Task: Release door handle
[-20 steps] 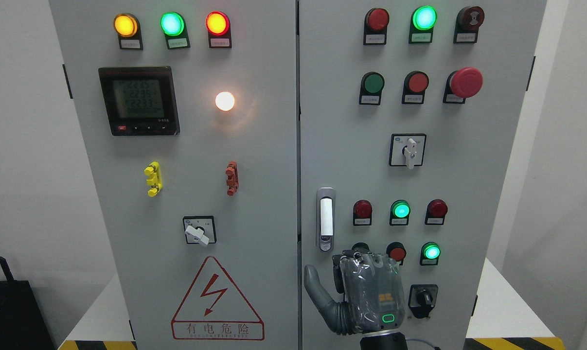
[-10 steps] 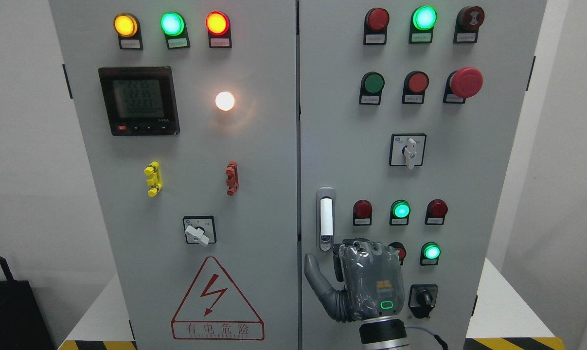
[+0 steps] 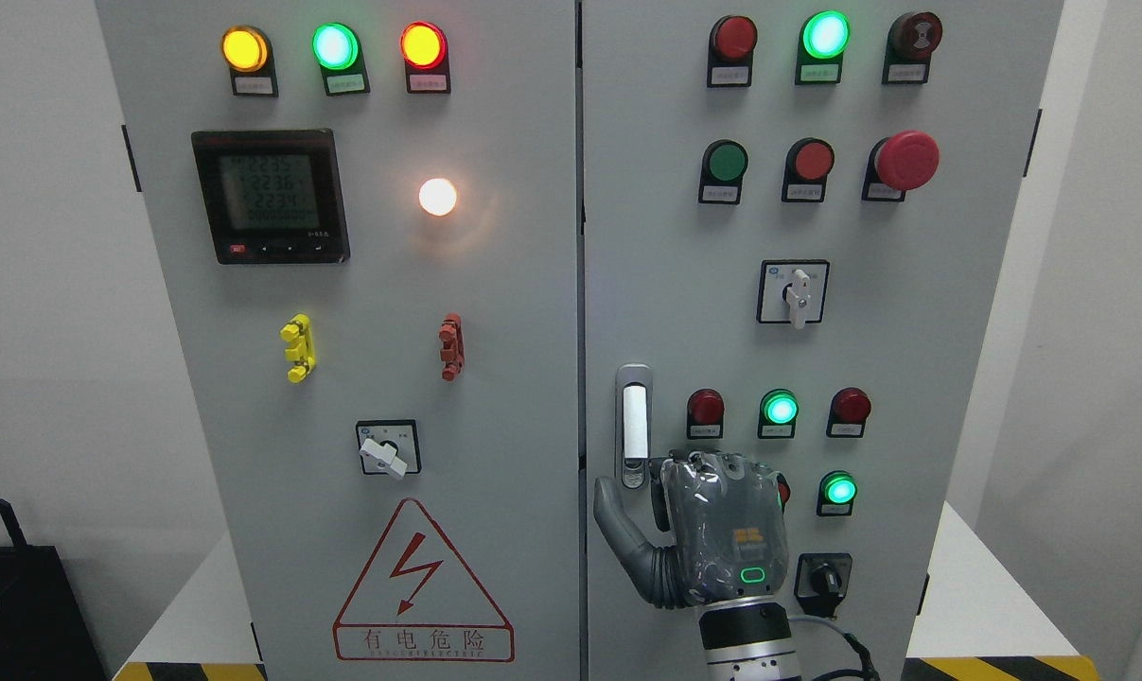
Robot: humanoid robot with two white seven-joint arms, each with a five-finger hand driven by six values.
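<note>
**Operator:** Where is the handle, and what is the hand doing?

**Manual:** You find the chrome recessed door handle with a white insert (image 3: 633, 426) at the left edge of the grey cabinet's right-hand door (image 3: 684, 274), lying flush in its housing. The right hand (image 3: 717, 530), grey and wrapped in clear film, is raised with its back toward you, just below and to the right of the handle. Its thumb (image 3: 618, 525) is spread out to the left, under the handle's lower end. The fingers bend forward toward the panel; their tips are hidden behind the palm, so you cannot tell how far they are curled or whether they touch anything. Nothing appears to be clasped. The left hand is not in view.

**Operator:** What could go wrong from here?

**Manual:** Judge the clearance as tight. If you lift the hand further, the hidden fingertips may catch the handle's lower end. A drift to the right may press the partly covered red push button (image 3: 782, 492) or the lit green indicator (image 3: 840, 490). Withdraw straight back from the panel.
</note>
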